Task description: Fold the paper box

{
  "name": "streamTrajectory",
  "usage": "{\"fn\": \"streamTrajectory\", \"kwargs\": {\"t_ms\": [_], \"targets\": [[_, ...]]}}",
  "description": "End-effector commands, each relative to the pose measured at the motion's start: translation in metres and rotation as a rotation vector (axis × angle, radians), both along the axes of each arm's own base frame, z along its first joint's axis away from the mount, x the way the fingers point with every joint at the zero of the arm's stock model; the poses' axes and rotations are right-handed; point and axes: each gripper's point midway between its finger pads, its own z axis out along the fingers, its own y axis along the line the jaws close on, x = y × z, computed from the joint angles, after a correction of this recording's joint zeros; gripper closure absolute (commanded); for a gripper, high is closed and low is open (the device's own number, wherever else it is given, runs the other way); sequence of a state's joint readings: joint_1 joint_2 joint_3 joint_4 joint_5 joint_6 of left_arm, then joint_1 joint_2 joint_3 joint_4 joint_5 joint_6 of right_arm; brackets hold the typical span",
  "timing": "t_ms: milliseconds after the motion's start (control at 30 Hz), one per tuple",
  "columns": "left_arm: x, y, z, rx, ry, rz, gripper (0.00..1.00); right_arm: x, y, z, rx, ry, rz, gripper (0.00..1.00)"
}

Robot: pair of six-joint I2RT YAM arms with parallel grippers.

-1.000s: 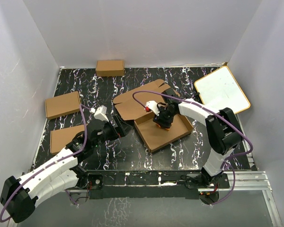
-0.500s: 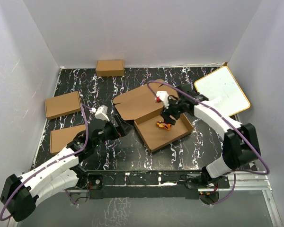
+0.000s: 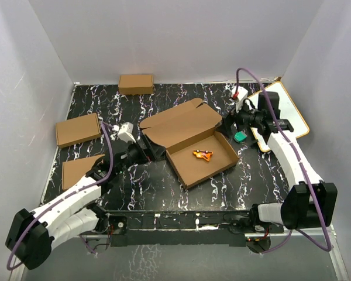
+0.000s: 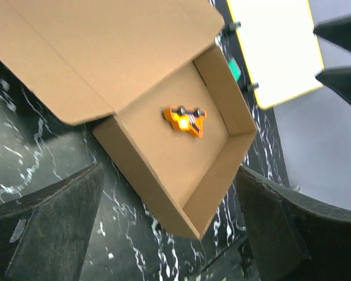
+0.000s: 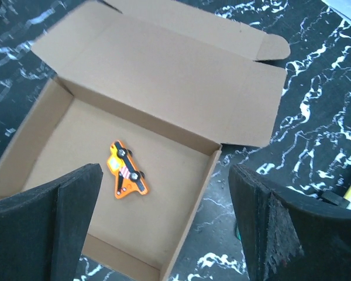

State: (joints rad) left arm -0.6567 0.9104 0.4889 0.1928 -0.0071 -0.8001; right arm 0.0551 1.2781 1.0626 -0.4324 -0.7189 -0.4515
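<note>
Box: the paper box [image 3: 193, 145] sits mid-table with its tray made up. The lid lies back toward the far left, and a small orange toy [image 3: 202, 154] rests inside the tray.
Left hand: the left gripper [image 3: 155, 151] is spread wide and holds nothing. It is just beside the tray's left corner, near the lid's fold.
Right hand: the right gripper [image 3: 231, 123] is spread wide and empty. It is right of the box, near the white board [image 3: 275, 111], with a small green thing [image 3: 240, 136] close below it.
Left to do, I judge: swing the lid over and tuck it in.
Risk, sliding: the light tray could skid on the table [image 3: 134, 190] if pushed from one side only.
Risk, flaps: the lid's side flaps may splay outside the walls and jam.
Risk, crease: lifting by one corner could buckle the lid.
</note>
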Motion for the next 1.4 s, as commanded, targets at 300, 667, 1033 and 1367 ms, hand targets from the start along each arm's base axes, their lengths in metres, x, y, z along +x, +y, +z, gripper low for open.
{"fn": "streamTrajectory", "kwargs": {"t_ms": [300,667,1033,1367], "targets": [[0.049,0.033,0.041,-0.414,0.033,0.006,0.09,-0.042,0.001,0.007,0.404,0.067,0.198,0.00],[0.057,0.052,-0.007,-0.327,0.155,0.144,0.13,-0.055,-0.013,-0.014,0.428,0.051,0.192,0.00],[0.082,0.060,-0.059,-0.240,0.277,0.223,0.20,-0.054,-0.016,-0.015,0.419,0.045,0.176,0.00],[0.119,0.053,-0.078,-0.325,0.259,0.239,0.19,-0.055,-0.018,-0.014,0.422,0.040,0.179,0.00]]}}
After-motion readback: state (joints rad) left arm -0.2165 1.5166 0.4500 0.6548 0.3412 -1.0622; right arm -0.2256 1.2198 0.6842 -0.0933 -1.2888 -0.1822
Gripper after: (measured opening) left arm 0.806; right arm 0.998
